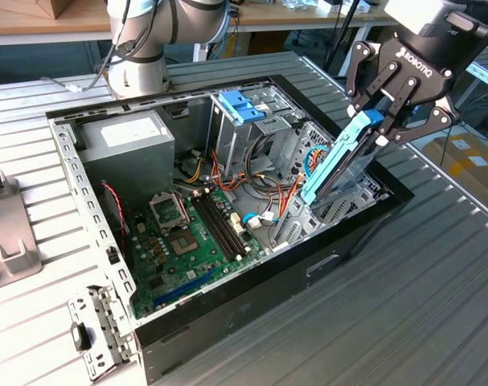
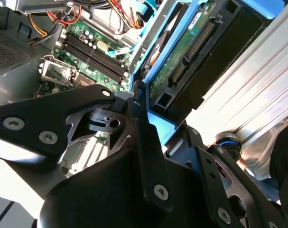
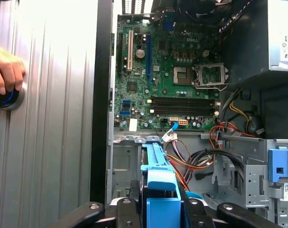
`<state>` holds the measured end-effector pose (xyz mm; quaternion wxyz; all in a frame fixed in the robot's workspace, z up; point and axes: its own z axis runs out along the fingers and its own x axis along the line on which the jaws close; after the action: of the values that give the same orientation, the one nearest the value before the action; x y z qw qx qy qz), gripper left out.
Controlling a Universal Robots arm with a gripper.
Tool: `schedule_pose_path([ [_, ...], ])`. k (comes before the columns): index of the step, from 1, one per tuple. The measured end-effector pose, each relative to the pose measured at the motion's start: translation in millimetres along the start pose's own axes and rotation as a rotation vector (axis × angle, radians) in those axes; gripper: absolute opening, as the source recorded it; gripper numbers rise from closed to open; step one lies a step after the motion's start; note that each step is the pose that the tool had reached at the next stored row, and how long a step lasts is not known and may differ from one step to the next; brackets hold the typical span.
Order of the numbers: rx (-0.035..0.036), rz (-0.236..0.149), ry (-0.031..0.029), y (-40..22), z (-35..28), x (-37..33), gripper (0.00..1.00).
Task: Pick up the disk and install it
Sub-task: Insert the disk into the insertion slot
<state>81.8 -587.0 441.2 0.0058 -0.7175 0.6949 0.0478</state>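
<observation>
The open computer case (image 1: pixel 227 322) lies on the ribbed metal table (image 1: pixel 404 322). Inside it sit a green motherboard (image 1: pixel 187 241), a grey power supply box (image 1: pixel 127 145) in the far corner, and a metal drive cage with light-blue handles (image 1: pixel 244 108). Bundles of coloured cables (image 3: pixel 200 159) run between them.

The jaws are closed on the disk (image 1: pixel 336 165), gripping its upper end across the blue side rails. The disk is tilted. Its lower end dips inside the case at the metal bay on the exterior view's right, and its upper end stands above the case rim.

In the second wrist view the disk's green circuit board (image 2: pixel 191 47) faces the camera (a blue rail runs along its edge). In the first wrist view a hand (image 3: pixel 4 69) rests on a dark round button (image 3: pixel 8 97) on the table, outside the case.
</observation>
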Motion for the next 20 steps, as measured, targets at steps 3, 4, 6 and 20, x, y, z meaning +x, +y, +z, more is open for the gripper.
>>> schedule_pose_path([
  [3, 0.0, 0.0, -0.0001, -0.3, 5.4, 0.4, 0.37],
  [4, 0.0, 0.0, -0.0001, -0.4, 6.1, 0.5, 0.37],
  [6, 0.0, 0.0, 0.0, -0.5, 7.4, 0.6, 0.37],
  [20, 0.0, 0.0, -0.0001, -0.7, 10.7, 0.8, 0.37],
])
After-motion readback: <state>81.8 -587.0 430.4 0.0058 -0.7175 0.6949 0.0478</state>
